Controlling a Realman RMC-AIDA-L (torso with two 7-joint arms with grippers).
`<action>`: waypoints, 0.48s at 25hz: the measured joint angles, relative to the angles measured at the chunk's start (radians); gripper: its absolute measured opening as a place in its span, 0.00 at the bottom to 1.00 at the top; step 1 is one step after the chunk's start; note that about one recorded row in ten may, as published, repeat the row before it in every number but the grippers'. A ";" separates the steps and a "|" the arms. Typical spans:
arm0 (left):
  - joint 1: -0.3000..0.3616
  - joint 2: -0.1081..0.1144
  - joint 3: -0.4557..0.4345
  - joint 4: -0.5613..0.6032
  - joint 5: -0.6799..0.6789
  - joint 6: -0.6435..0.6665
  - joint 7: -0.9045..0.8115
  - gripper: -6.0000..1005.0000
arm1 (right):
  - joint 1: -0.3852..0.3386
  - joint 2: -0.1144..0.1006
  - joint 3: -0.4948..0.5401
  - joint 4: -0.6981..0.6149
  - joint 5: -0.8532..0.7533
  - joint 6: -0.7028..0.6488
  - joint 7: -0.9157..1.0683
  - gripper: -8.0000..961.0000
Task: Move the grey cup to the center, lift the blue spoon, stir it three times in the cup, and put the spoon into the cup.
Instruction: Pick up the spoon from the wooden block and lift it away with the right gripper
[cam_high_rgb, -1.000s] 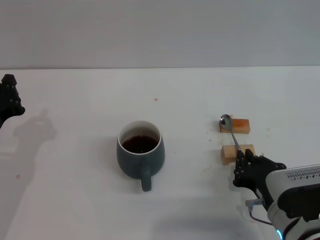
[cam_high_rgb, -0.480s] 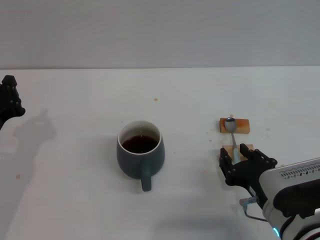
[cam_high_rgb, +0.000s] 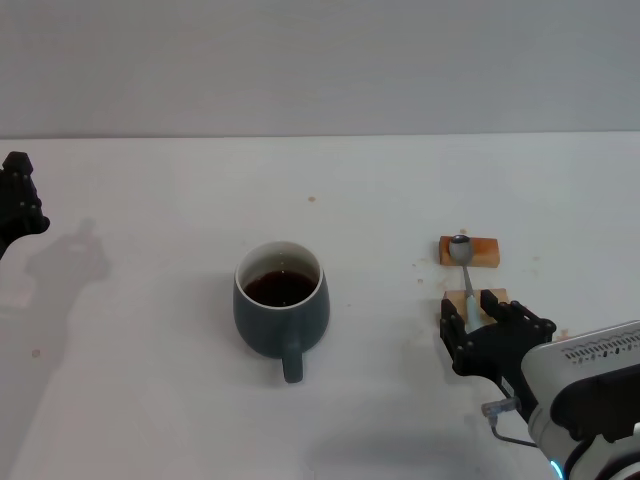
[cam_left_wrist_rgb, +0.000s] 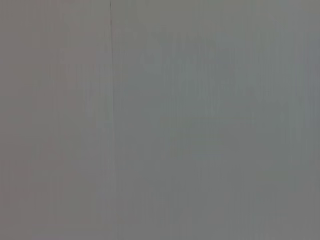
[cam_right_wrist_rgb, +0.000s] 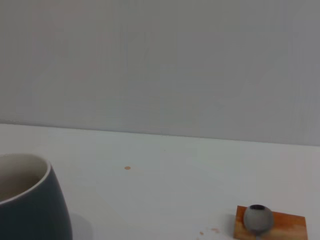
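Across the desk (cam_high_rgb: 150, 420), the grey cup (cam_high_rgb: 281, 310) sits near the middle, a little toward the front edge, handle turned to the front, dark liquid inside. Toward the right edge, well apart from the cup, lie two small wooden blocks — the far block (cam_high_rgb: 482, 251) and the near block (cam_high_rgb: 452, 301) — and the blue spoon (cam_high_rgb: 465, 268) bridges them, its silver bowl on the far block, its pale handle running back over the near one. So its long axis runs from the back edge to the front, handle end pointing straight at the right gripper (cam_high_rgb: 478, 320).

That gripper is low over the near block with its fingers spread apart on either side of the handle, not closed on it as far as I can judge; the grasp looks about to be made, and it would call for closing across the slim handle. The left gripper (cam_high_rgb: 20, 200) is parked at the left edge, far from everything — whether its fingers are apart or together, I cannot tell.

From the head view most of the spoon, the far block and part of the near block show. The right wrist view shows only the spoon's bowl (cam_right_wrist_rgb: 258, 217) on the far block (cam_right_wrist_rgb: 287, 226) and the cup's rim (cam_right_wrist_rgb: 30, 165), none of the handle or fingers. The left wrist view shows only blank grey.
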 joint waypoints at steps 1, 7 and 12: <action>0.000 0.000 0.000 0.000 0.000 0.000 0.000 0.00 | -0.006 0.001 0.000 0.003 -0.002 -0.001 0.000 0.47; -0.001 0.004 0.000 0.000 0.000 0.000 0.000 0.00 | -0.023 0.006 0.000 0.008 -0.005 -0.008 0.000 0.47; 0.000 0.006 0.000 -0.001 0.000 0.000 0.000 0.00 | -0.025 0.012 0.000 -0.004 0.000 -0.010 0.006 0.47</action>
